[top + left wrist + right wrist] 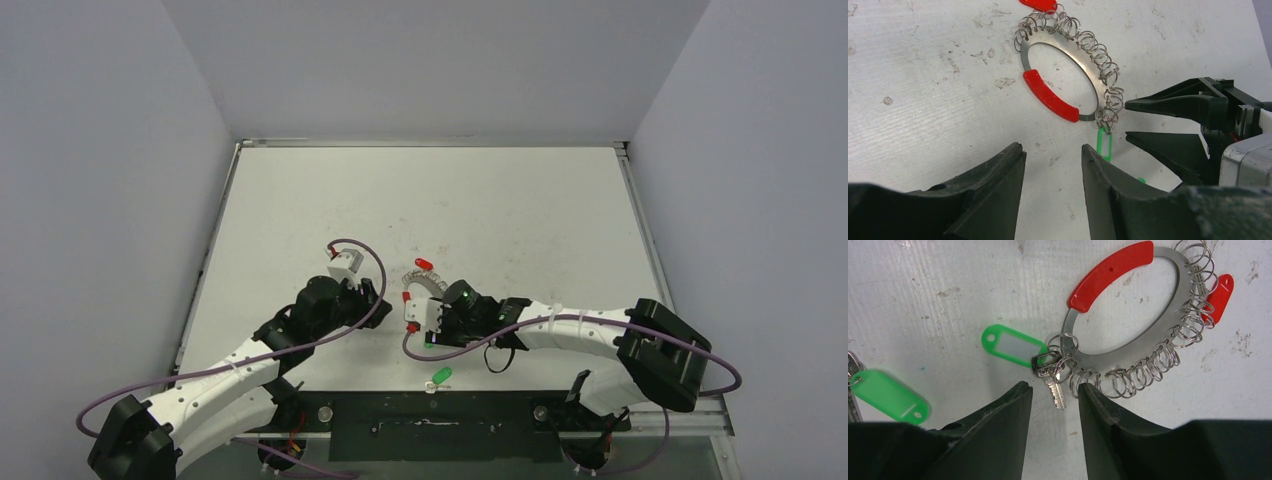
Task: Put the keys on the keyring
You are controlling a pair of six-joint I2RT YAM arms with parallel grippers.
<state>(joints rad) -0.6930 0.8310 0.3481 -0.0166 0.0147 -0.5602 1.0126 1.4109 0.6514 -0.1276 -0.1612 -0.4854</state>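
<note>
Three grey walls (100, 150) enclose a scuffed white surface (500, 200) bearing the keyring (1110, 275). Left jaws and right jaws each stand partly open, empty, a key (1057, 387) just beside the right.

Pale grey walls (430, 60) are closing in on three sides of a white table (520, 200); its scuffed top is showing dark specks and catching soft, even light.

Jaws apart on left arm (215, 385), right arm (575, 330)
</note>
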